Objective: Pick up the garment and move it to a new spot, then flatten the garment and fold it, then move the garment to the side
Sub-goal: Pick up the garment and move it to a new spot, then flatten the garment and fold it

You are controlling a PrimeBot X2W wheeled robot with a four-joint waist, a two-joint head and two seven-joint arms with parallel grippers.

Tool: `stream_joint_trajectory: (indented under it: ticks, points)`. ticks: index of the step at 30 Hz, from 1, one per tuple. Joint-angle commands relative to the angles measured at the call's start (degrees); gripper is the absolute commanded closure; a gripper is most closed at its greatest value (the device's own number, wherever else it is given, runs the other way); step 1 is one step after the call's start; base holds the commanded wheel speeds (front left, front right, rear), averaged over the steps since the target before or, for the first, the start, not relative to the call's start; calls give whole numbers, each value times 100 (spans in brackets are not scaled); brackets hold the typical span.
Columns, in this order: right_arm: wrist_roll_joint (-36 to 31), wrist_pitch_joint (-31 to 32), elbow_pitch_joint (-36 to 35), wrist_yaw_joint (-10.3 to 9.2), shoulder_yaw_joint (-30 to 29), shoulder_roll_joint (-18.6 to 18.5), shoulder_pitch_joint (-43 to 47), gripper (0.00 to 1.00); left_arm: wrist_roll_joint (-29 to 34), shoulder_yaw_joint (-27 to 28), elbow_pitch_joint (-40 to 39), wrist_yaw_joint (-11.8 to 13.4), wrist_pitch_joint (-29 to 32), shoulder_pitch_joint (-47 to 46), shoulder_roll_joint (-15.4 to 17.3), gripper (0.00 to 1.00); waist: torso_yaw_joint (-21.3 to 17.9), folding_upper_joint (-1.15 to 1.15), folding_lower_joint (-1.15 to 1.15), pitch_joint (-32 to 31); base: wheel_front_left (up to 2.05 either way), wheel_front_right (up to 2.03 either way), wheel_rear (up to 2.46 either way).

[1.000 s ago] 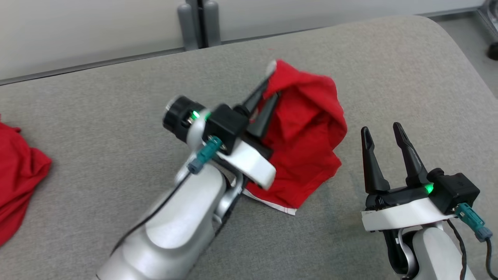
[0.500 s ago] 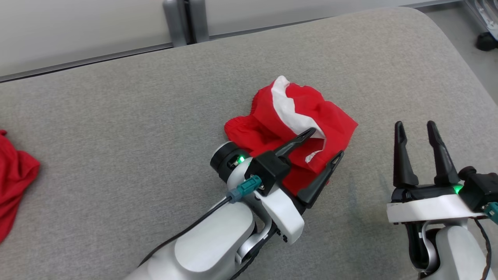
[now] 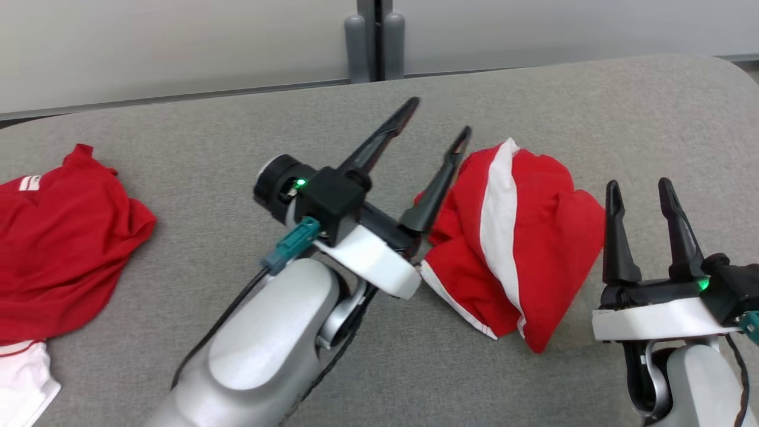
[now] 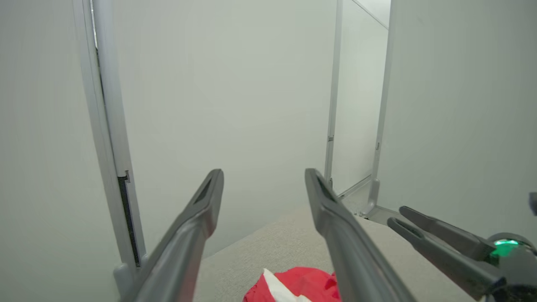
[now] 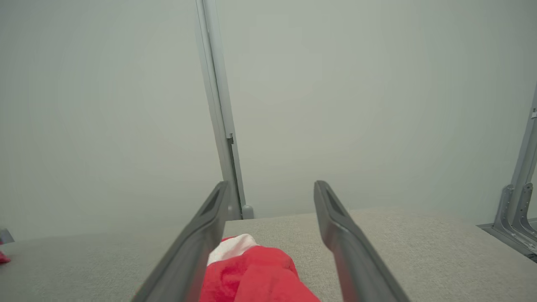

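My left end effector (image 3: pixel 440 116) stands wide open and holds nothing. It is raised over the surface (image 3: pixel 178 148), just beside the left edge of the garment (image 3: pixel 533 237), and it does not touch the cloth. My right end effector (image 3: pixel 638 184) is also wide open and empty, near the right edge of the garment. The garment, red with a white stripe, lies in a crumpled heap on the surface between my two end effectors, free of both.

I judge that the placing at a new spot is finished and that the flattening is now the step in hand. The next move calls for my right end effector to go down to the heap and pinch the cloth there.

I count two end effectors and two red garments: this one and a second garment (image 3: pixel 65 237), well apart at my left. A white cloth piece (image 3: pixel 24 379) below it may belong to it; I cannot tell.
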Motion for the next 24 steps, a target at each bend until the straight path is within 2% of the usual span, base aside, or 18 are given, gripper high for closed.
stream_joint_trajectory:
  ticks: [1, 5, 10, 14, 17, 24]
  points:
    - [-61, -6, -15, 0, 30, -8, 90, 0, 88, 132, -30, -25, 0, 170, 99, 0, 186, 0, 0, -121, 0, 0, 0]
    - [-248, -7, -29, 0, 193, -10, 260, 0, 467, 760, -95, -99, 0, 798, 380, 0, 420, 0, 0, -228, 0, 0, 0]
    - [-327, -7, 31, 0, 319, -12, 474, 0, 823, 1496, -280, -164, -1, 1804, 531, 0, 589, 0, 0, -336, 0, 0, 0]
    - [-304, -7, 75, 0, 373, -11, 576, 0, 958, 2121, -431, -214, -1, 2556, 353, 0, 661, 0, 0, -376, 0, 0, 0]
    - [-303, -7, 121, 0, 367, -12, 609, 0, 1095, 2427, -501, -351, -1, 2848, 183, 0, 714, 0, 0, -394, 0, 0, 0]
    - [-518, -6, 416, 0, 423, -11, 522, 0, 1334, 2686, -518, -628, -1, 2908, -6, 0, 804, 0, 0, -412, 0, 0, 0]
